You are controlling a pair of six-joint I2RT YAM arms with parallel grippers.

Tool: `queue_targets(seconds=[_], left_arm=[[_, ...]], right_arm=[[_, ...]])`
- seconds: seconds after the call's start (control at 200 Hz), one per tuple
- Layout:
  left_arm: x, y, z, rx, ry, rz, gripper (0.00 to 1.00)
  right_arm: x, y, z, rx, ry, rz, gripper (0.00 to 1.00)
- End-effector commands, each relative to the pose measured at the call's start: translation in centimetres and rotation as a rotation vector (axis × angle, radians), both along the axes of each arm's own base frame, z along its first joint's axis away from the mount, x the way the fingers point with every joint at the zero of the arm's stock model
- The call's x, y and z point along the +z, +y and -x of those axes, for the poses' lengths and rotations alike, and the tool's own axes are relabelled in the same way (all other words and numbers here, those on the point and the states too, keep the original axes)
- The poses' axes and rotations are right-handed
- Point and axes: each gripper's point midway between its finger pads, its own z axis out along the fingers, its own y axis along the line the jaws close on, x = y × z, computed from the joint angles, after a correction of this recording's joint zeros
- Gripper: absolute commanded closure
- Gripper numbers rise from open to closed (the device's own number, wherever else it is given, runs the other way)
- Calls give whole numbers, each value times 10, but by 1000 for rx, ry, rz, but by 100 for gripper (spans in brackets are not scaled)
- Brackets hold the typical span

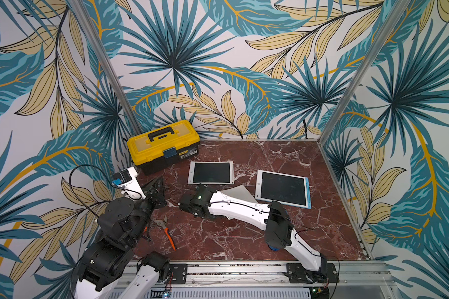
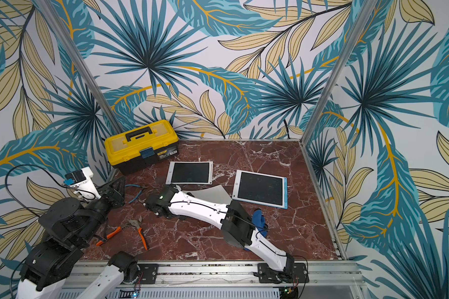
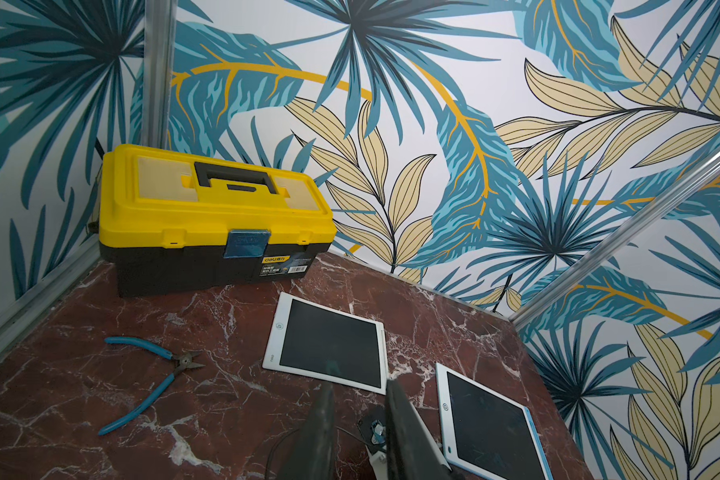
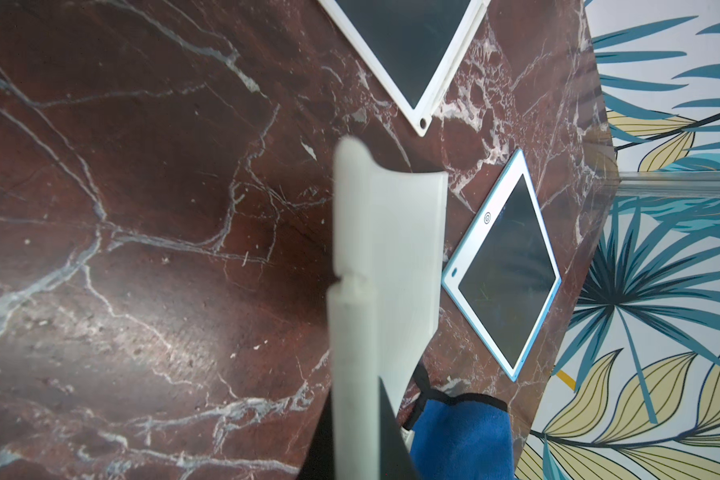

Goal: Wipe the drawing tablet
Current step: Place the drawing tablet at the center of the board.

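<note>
Writing: the yellow toolbox (image 3: 208, 208) bore a front label reading "deli" followed by Chinese characters. The finer print beside it, the marking on its blue latch and the logo on the white tablet (image 3: 329, 343) were too small to read.
Task thing: the white tablet lay flat mid-bench, just in front of the toolbox. The blue-edged tablet (image 1: 282, 188) lay apart to its right, turned at a slant. Both screens were dark.
Right tool (image 4: 356, 415): clenched on a pale sheet (image 1: 240, 194) that spread over the bench (image 1: 270, 155) between the two tablets.
Left tool (image 3: 360, 384): fingers slightly parted with nothing between them, raised over the bench's left side and aimed toward the white tablet.
Edges: the toolbox sat in the far left corner, close to both walls. The sheet's corner came near the blue-edged tablet; whether they touched could not be told.
Open room: bare marble showed behind both tablets up to the far wall, and between the blue-edged tablet and the right-hand rail.
Loose items: blue-handled pliers (image 3: 181, 363) and orange-handled cutters (image 2: 141, 236) lay on the left side. A blue cloth (image 2: 259, 218) lay by the right arm's elbow.
</note>
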Motion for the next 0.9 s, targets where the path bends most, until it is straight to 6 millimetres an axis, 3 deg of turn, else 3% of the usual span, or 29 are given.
queue_targets(seconds=[0.0, 0.18, 0.496, 0.891], left_arm=[[1, 3, -3, 18, 8, -13, 76], [0, 4, -3, 24, 8, -27, 76], [-9, 3, -6, 28, 30, -30, 76], [-10, 4, -5, 28, 28, -37, 76]], right_arm=[[-60, 54, 10, -68, 70, -227, 88], [-82, 64, 13, -84, 48, -236, 87], [-99, 68, 23, -80, 23, -211, 68], [-120, 70, 32, -65, 34, -176, 57]])
